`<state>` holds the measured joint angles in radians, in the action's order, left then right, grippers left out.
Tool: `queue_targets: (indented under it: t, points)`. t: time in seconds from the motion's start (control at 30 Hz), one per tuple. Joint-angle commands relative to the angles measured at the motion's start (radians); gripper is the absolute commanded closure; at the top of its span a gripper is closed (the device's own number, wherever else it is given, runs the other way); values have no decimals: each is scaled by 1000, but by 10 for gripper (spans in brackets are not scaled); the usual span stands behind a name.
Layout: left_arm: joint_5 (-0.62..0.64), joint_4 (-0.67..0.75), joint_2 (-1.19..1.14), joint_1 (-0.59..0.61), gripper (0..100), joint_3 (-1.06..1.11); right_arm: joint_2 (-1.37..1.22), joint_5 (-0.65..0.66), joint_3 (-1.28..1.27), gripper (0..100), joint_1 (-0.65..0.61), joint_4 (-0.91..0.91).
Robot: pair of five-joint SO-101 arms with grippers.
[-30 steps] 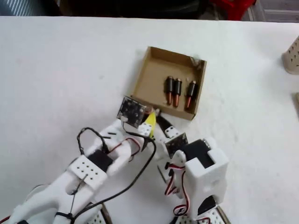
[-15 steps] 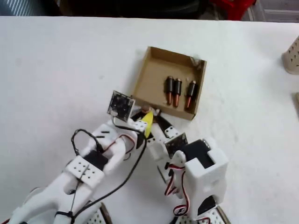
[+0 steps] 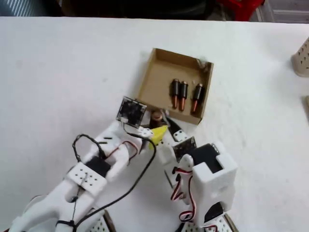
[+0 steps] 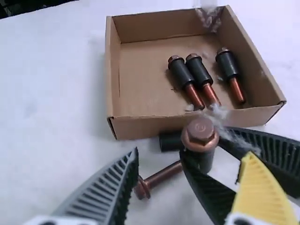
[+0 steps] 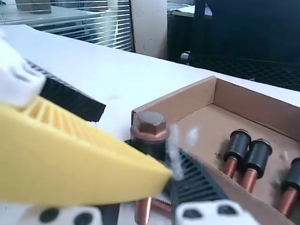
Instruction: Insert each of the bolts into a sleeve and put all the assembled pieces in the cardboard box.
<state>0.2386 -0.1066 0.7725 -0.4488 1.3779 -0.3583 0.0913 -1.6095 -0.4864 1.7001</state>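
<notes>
Bolt (image 4: 200,133) stands seated in a sleeve (image 5: 146,147) that the right pincer (image 3: 162,126) clamps upright just before the box (image 4: 112,84), seemingly ready for dropping in, while the left pincer (image 4: 159,154) gapes open over a loose bolt (image 4: 159,177).

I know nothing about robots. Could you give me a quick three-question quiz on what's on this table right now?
1. How many assembled pieces lie inside the cardboard box?
2. True or false: a bare bolt lies on the table outside the box.
3. The upright bolt gripped between the black tool fingers is: A) inside the box, B) just outside the box, C) at the table's far edge.
Key: 1) three; 2) true; 3) B.
</notes>
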Motion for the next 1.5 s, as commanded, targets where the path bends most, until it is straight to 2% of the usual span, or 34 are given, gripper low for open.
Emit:
queue_targets:
  t: [0.0, 0.3, 0.47, 0.6, 0.7, 0.87, 1.0, 1.3, 1.47]
  points:
    - [-6, -3, 21, -24, 635, -9, 42, -3, -8, 981, 8, 30]
    - [-5, -11, 87, -18, 635, -14, 42, -2, -8, 981, 8, 30]
    - [61, -153, 254, -18, 635, -17, 42, -2, -8, 981, 7, 30]
    - [64, -232, 386, -12, 638, -15, 42, -2, -8, 981, 5, 28]
    - [64, -264, 472, 41, 716, -15, 42, 0, -8, 981, 5, 28]
    - [64, -292, 595, 182, 985, -2, 42, 0, -8, 981, 7, 28]
    - [64, -308, 674, 266, 928, 66, 42, 0, -11, 981, 10, 28]
    - [57, -311, 868, 446, 928, 321, 44, 0, -12, 981, 13, 30]
    - [57, -502, 934, 573, 928, 321, 74, 0, -18, 981, 22, 30]
